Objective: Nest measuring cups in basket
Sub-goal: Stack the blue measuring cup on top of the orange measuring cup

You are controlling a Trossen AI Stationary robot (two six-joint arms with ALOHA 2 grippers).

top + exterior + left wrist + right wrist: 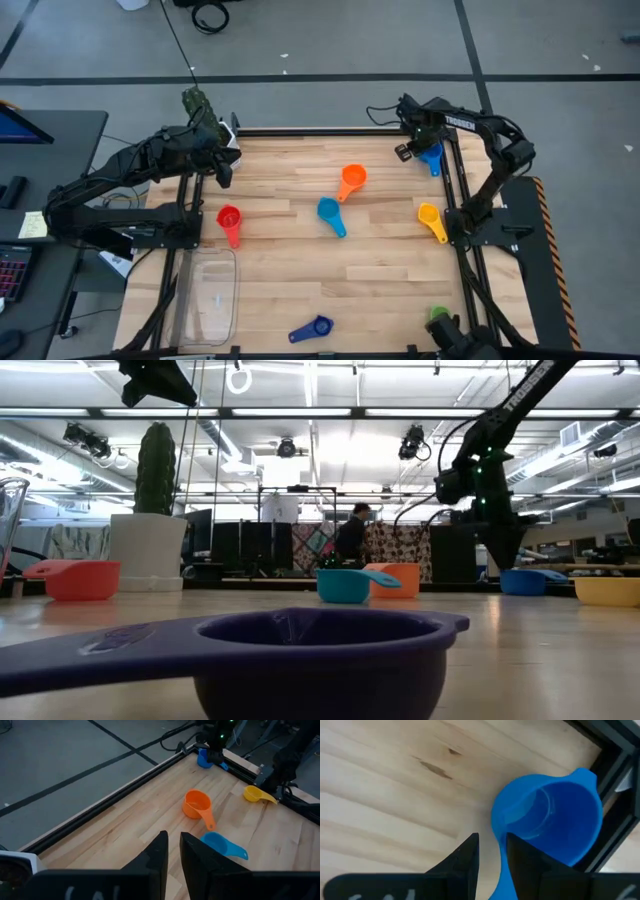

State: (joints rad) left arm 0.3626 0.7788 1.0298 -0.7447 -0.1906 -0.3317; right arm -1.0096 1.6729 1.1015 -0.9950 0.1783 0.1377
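Six measuring cups stand on the wooden table: orange [352, 180], light blue [329, 214], yellow [430, 217], red [229, 220], dark blue [312, 329], green [438, 315]. A further blue cup [431, 157] stands in the far right corner. The clear basket [208, 295] lies near the left edge, toward the near side, with nothing in it. My right gripper [492, 842] is low at the blue cup [550, 820], part open above its handle. My left gripper [173, 840] hangs slightly open above the far left part of the table, holding nothing. Still above the blue cup's flat handle [501, 870] are my right gripper's two fingers, which lie along the handle and point toward the bowl. In the low view the cup [527, 581] stands upright with its base on the table.
A white pot with a green cactus-like object [200, 105] stands just off the far left corner. The black frame rail [615, 750] runs close behind the blue cup. The orange and light blue cups sit mid-table, with bare wood between them and the basket. A person shows far off [350, 535].
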